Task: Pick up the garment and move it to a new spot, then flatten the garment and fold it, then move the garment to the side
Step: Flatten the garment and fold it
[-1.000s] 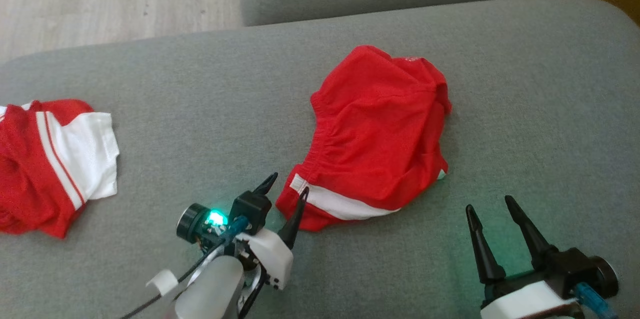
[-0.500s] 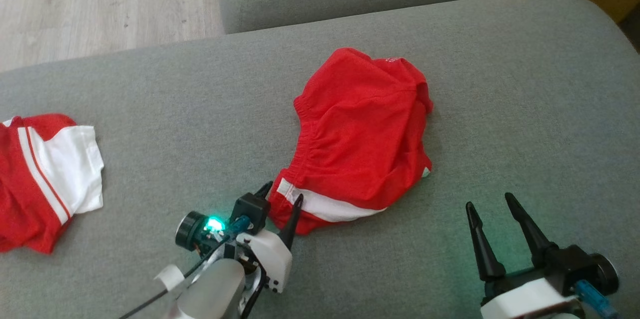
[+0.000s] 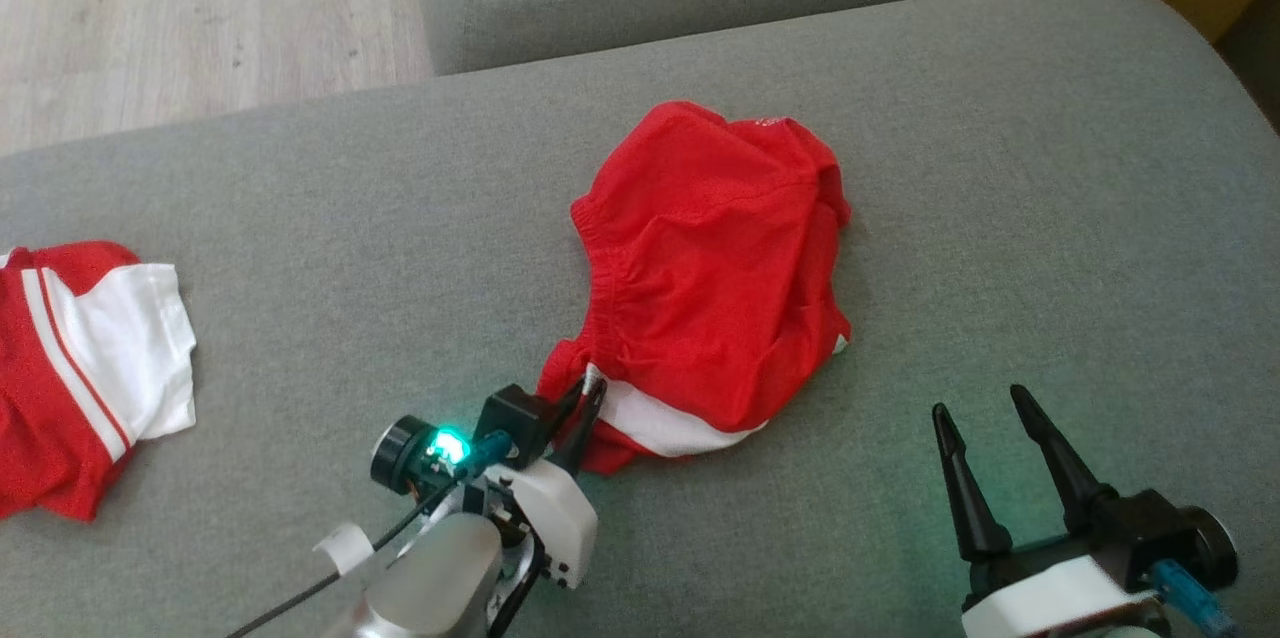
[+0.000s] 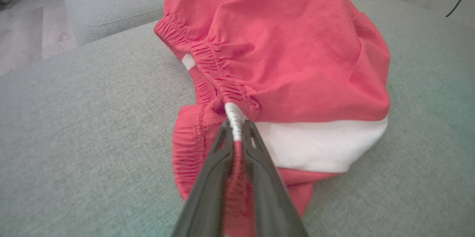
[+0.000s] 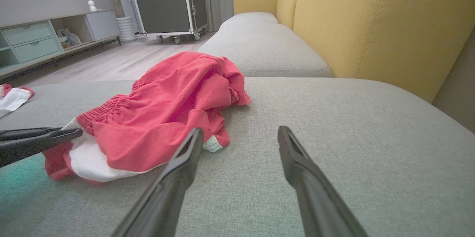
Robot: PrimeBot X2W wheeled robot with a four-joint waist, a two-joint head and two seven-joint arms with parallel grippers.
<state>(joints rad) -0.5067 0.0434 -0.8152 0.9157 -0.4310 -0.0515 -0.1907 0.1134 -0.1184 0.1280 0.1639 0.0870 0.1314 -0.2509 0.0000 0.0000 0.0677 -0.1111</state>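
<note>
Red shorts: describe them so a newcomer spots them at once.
On the big grey sofa cushion, look near the middle for crumpled red shorts with a white band at the near edge. Unlike the red-and-white garment at far left, the left tool pinches their waistband.

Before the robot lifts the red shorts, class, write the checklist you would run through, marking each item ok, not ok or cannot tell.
1. Grip: the left claw is shut on the red shorts at the waistband: ok.
2. Spare arm: the right claw is open and apart from the shorts: ok.
3. Separation: the shorts lie apart from the other red and white garment on the left: ok.
4. New spot: the grey cushion has bare room to the right: ok.
5. Flatness: the shorts are crumpled: not ok.
6. Both waistband layers pinched: cannot tell.
</note>
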